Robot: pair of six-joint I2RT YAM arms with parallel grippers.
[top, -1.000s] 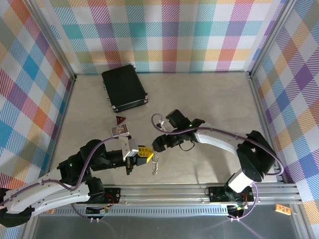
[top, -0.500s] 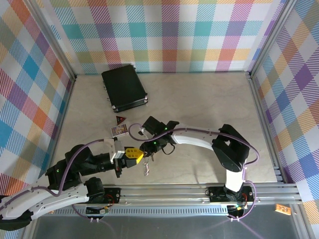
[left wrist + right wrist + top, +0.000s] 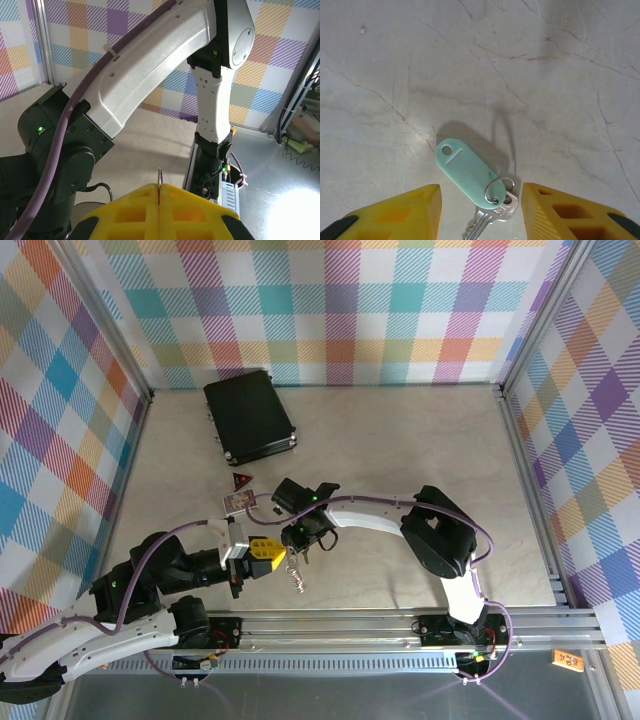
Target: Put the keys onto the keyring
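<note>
My right pincer (image 3: 481,201), fingers spread, had swung in above the key (image 3: 467,172). My left pincer (image 3: 159,202) pinched the keyring (image 3: 159,177), so threading could follow.

Key (image 3: 468,173): teal-green tag, silver blade. Fingers (image 3: 400,210) yellow. Case (image 3: 248,417) black. Walls (image 3: 400,300) plaid: orange, teal, purple, yellow. Table (image 3: 420,440) beige, brown-veined.

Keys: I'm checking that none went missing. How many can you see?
1. The key, with its teal tag, lies on the table between the right gripper's open fingers. More may be hidden.
</note>
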